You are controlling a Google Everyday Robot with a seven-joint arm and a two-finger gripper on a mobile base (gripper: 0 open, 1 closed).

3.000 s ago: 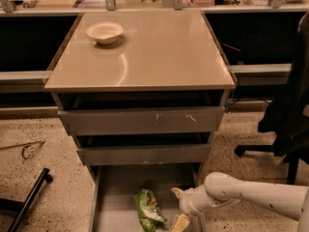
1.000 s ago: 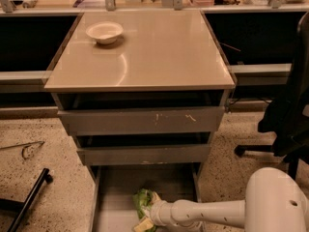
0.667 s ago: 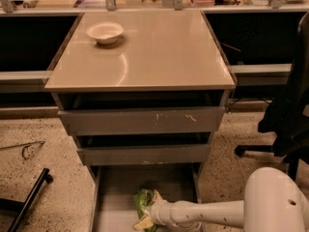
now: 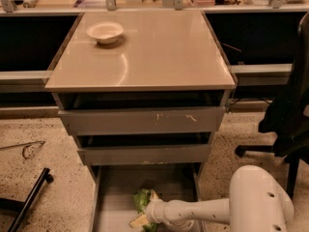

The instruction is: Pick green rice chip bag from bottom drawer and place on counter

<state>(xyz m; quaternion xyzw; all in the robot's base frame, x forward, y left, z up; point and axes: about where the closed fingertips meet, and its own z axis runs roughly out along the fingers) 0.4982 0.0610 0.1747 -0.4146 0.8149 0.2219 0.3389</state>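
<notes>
The green rice chip bag point(image 4: 141, 199) lies crumpled on the grey floor of the open bottom drawer point(image 4: 113, 197), near its middle at the bottom of the camera view. My white arm reaches in from the lower right, and the gripper point(image 4: 143, 215) sits right at the bag's near side, touching or overlapping it. A yellowish fingertip point(image 4: 137, 222) shows below the bag. The beige counter point(image 4: 159, 52) tops the cabinet above.
A white bowl point(image 4: 105, 32) stands at the counter's back left. The two upper drawers point(image 4: 142, 121) stick out slightly above the bottom one. A black office chair point(image 4: 289, 115) stands to the right. A black rod point(image 4: 29, 199) lies on the speckled floor at left.
The arm swung from the drawer's right side leftward onto the bag. In the last second it has kept moving slowly.
</notes>
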